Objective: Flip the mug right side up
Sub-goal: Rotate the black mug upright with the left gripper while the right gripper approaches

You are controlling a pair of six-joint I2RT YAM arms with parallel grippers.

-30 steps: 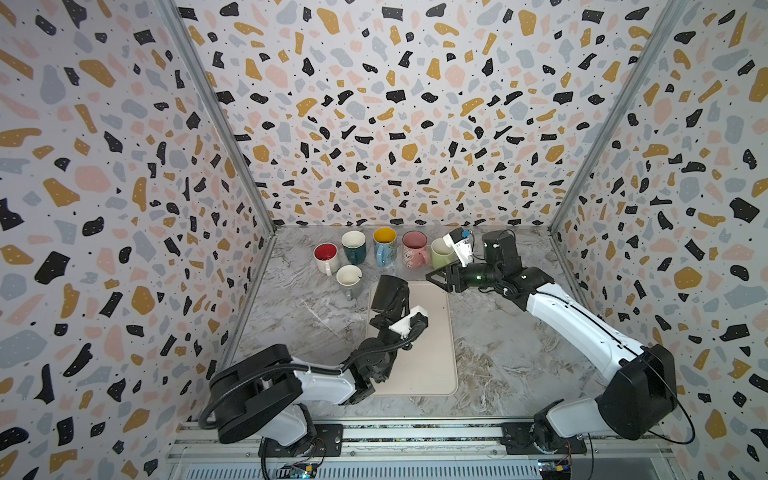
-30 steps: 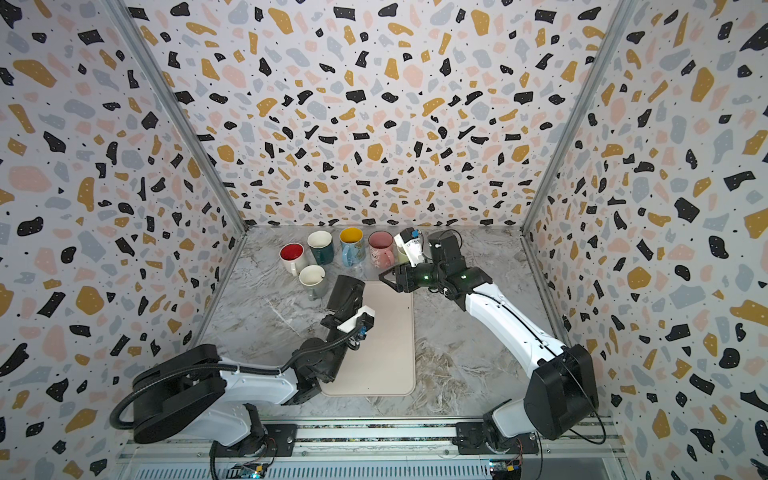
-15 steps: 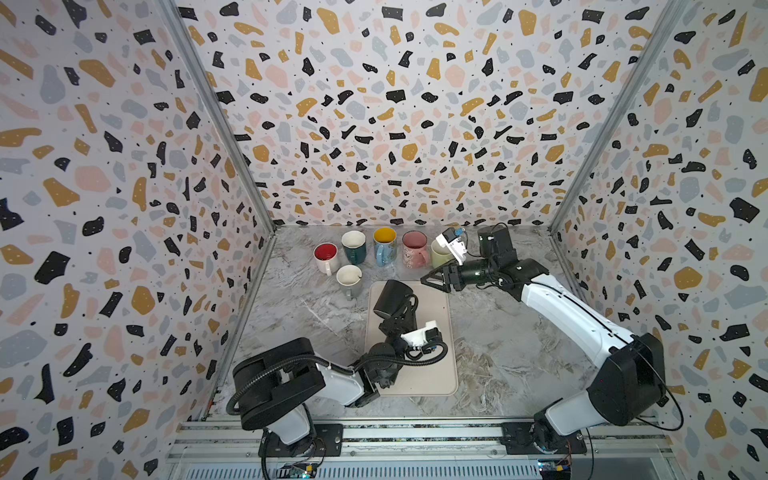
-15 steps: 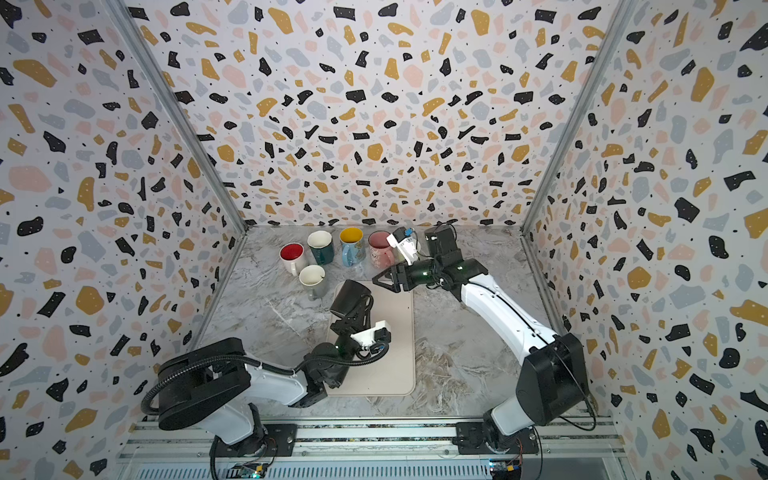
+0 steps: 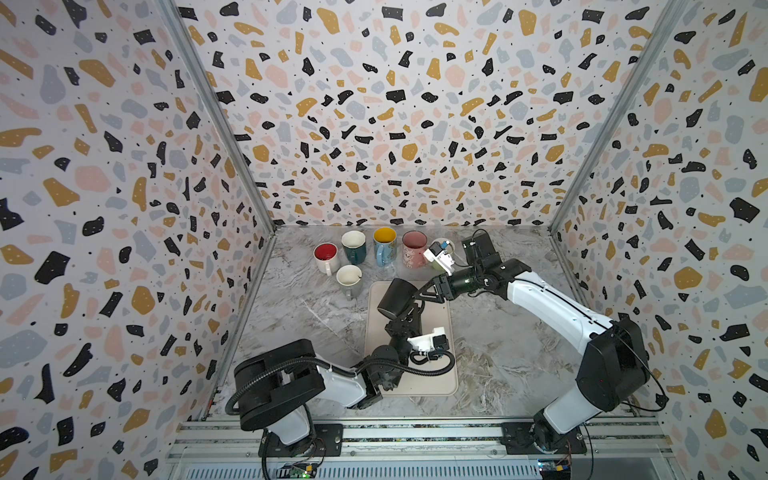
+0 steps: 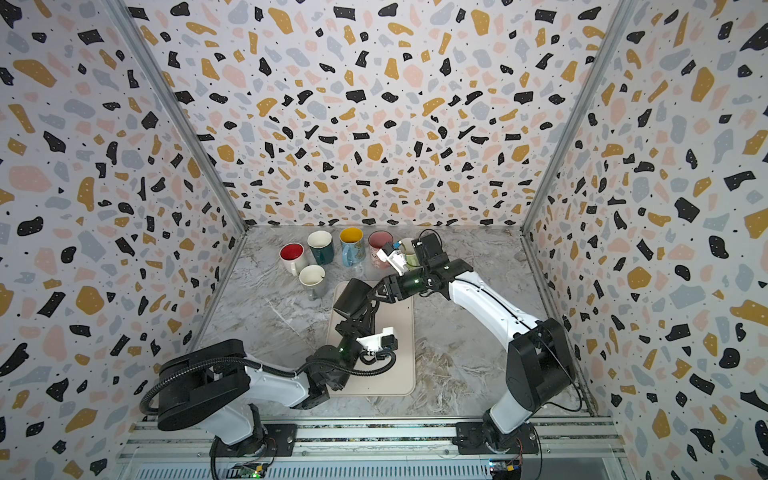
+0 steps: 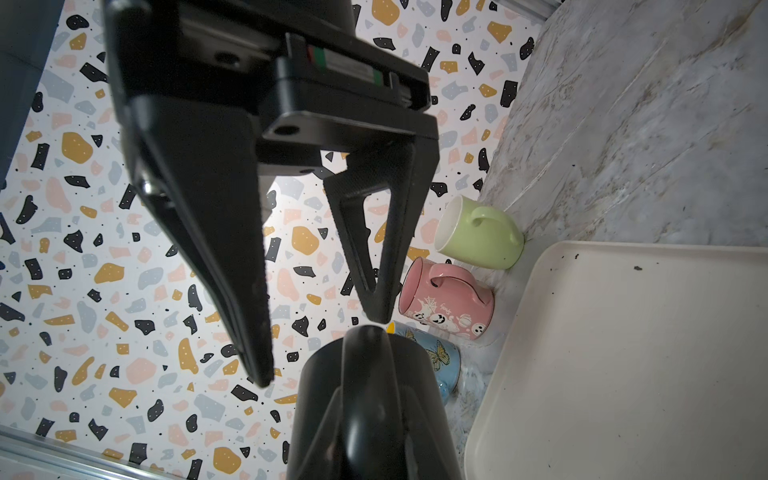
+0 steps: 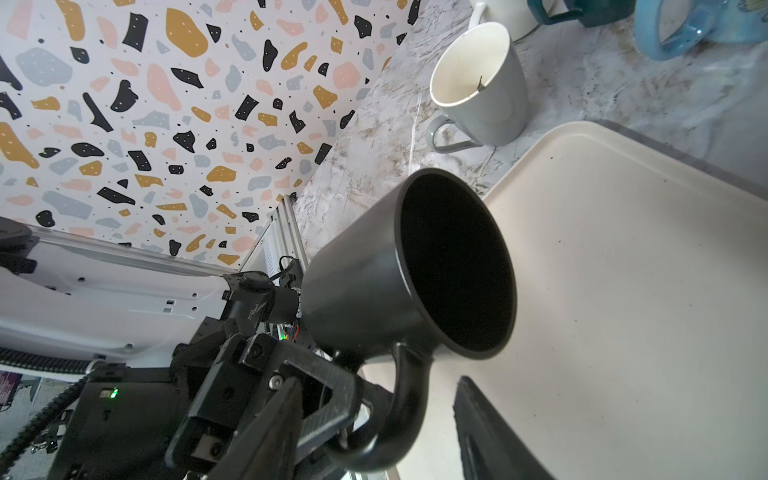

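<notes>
The black mug [image 5: 397, 296] [image 6: 352, 296] hangs tilted on its side over the beige tray [image 5: 415, 384] [image 6: 374, 384]. In the right wrist view its mouth [image 8: 455, 270] faces the camera. My left gripper [image 5: 409, 316] [image 6: 365, 316] is shut on its handle [image 8: 401, 409] from below. In the left wrist view the mug [image 7: 374, 415] shows at the bottom, with those jaws dark against it. My right gripper [image 5: 420, 293] [image 6: 377, 293] [image 8: 377, 377] is open, with a finger on either side of the handle and touching nothing. Its fingers [image 7: 216, 249] also show in the left wrist view.
Upright mugs line the back wall: red-lined white [image 5: 326, 257], teal [image 5: 354, 248], blue [image 5: 384, 246], pink [image 5: 414, 249] and green [image 7: 478, 237], which the right wrist partly hides from above. A grey mug [image 5: 349, 281] [image 8: 482, 91] stands by the tray's far left corner. Patterned walls close in three sides.
My right gripper has come down from beside the green mug to the black mug's handle. The left arm has shifted a little over the tray, still holding the mug.
</notes>
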